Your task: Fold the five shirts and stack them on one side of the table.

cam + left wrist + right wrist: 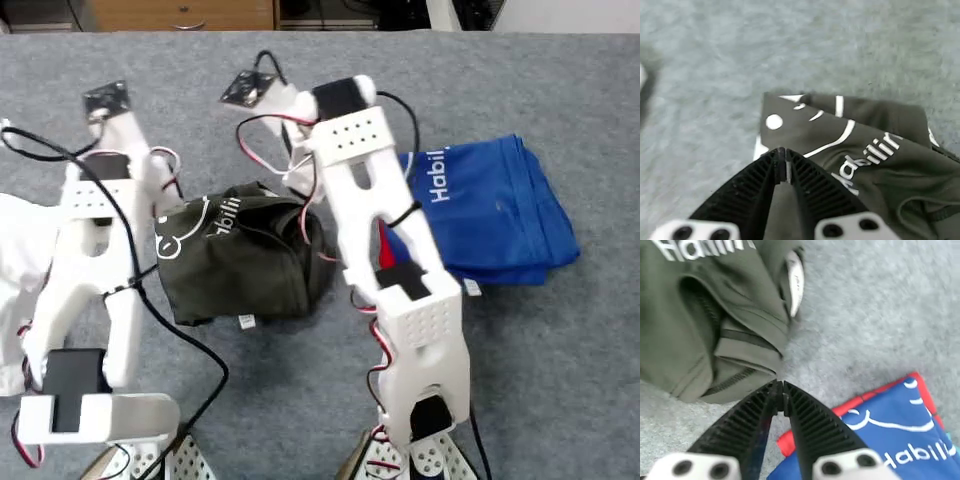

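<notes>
A dark olive shirt [240,265] with white print lies bunched and partly folded in the middle of the grey table. My left gripper [168,205] sits at its far-left corner; in the left wrist view that gripper [782,156] is shut, just above the edge of the olive shirt [875,150]. My right gripper [303,195] is at the shirt's far-right side. In the right wrist view this gripper [780,390] is shut, just off the olive shirt's [700,330] rolled hem, over bare table. A folded blue shirt [495,210] lies to the right on a red shirt [810,427].
A white shirt [20,240] lies crumpled at the table's left edge, partly under the left arm. Wires hang from both arms over the olive shirt. Bare grey table [560,380] stretches at the front right and along the back. A wooden cabinet [180,12] stands behind.
</notes>
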`<act>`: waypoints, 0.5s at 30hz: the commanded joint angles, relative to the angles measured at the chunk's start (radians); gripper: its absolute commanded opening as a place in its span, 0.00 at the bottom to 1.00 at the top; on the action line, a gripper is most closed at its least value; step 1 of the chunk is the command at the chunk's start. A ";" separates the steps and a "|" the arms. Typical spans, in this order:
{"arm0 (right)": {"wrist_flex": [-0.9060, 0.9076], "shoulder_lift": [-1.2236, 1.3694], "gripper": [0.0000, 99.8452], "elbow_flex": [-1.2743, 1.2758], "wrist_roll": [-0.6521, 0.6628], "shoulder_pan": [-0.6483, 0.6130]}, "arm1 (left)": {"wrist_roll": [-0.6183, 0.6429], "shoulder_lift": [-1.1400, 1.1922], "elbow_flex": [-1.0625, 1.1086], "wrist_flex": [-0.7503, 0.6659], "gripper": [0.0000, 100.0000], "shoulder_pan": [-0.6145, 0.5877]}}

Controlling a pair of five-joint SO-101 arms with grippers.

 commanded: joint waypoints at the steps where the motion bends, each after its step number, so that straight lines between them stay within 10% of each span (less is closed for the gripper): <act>1: -0.061 -0.070 0.00 -0.041 -0.014 0.035 | 0.023 0.045 0.014 -0.061 0.02 0.048; 15: -0.345 0.110 0.00 -0.022 -0.143 0.053 | 0.095 0.314 -0.064 -0.276 0.02 -0.107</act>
